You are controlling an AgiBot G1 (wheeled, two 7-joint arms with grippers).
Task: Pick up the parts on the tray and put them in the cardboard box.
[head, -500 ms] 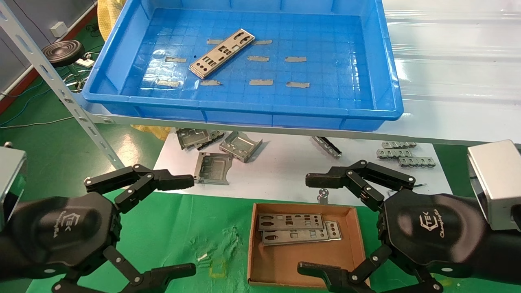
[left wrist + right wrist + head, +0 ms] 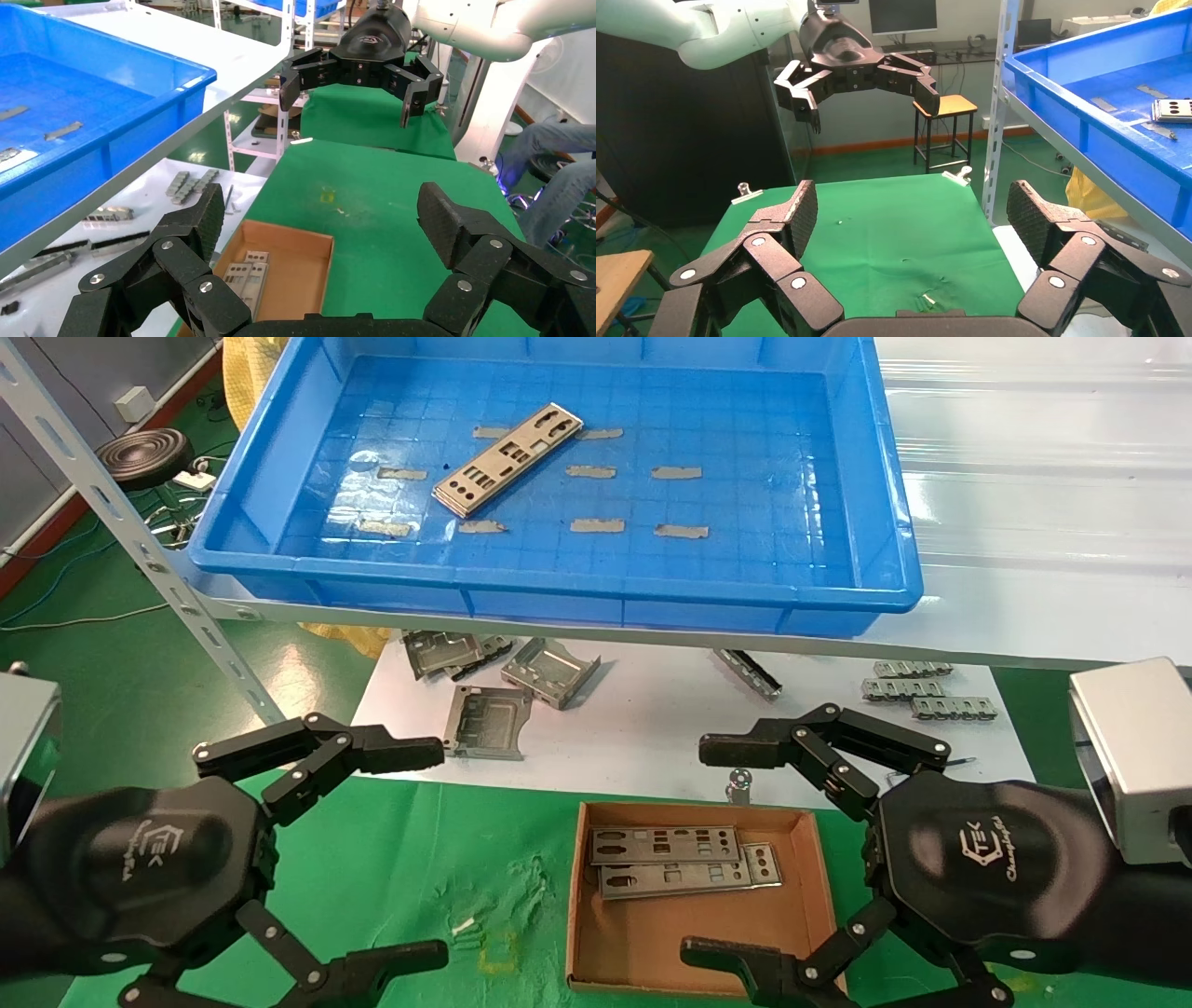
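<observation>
Both sets of jaws stand spread and empty: the left gripper (image 2: 410, 845) hangs over the green bench (image 2: 419, 859), the right gripper (image 2: 722, 850) over the cardboard box (image 2: 694, 933), where three parts (image 2: 680, 861) already lie flat. One part (image 2: 507, 458) remains at a slant on the floor of the blue tray (image 2: 559, 593), so the step in hand looks like the reach for it, and that calls for lifting an arm up to the shelf and pinching a thin flat plate. Below the shelf, folded metal brackets (image 2: 507, 686) lie on a white sheet (image 2: 652, 728), with shelving and a dark cabinet in the room behind.
</observation>
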